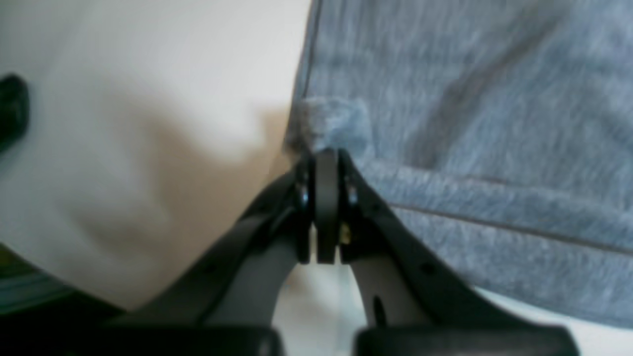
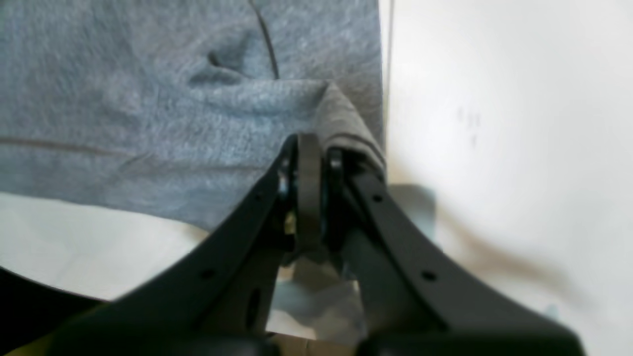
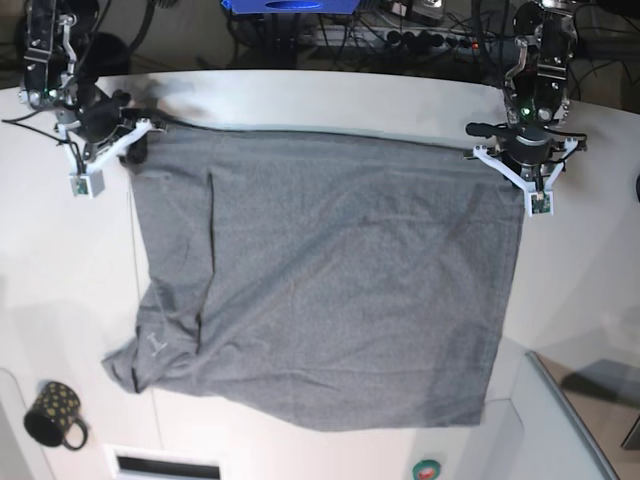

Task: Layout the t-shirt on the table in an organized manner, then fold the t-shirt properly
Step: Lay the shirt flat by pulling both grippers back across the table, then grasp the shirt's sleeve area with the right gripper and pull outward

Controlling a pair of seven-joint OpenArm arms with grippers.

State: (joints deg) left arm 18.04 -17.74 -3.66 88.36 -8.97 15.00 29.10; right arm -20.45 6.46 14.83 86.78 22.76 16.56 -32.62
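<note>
White table (image 3: 300, 100) bears the t-shirt (image 3: 330, 290) — left tool (image 1: 326, 163) and right tool (image 2: 309, 148) each clamped on a corner.

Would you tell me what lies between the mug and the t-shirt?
Only bare table, as the base view shows; the mug sits apart from the t-shirt.

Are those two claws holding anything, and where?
Both are shut on the t-shirt: the left gripper and right gripper each pinch a far hem corner.

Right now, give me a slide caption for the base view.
Both grippers, left and right, pinch a grey t-shirt's far corners on the white table.
</note>
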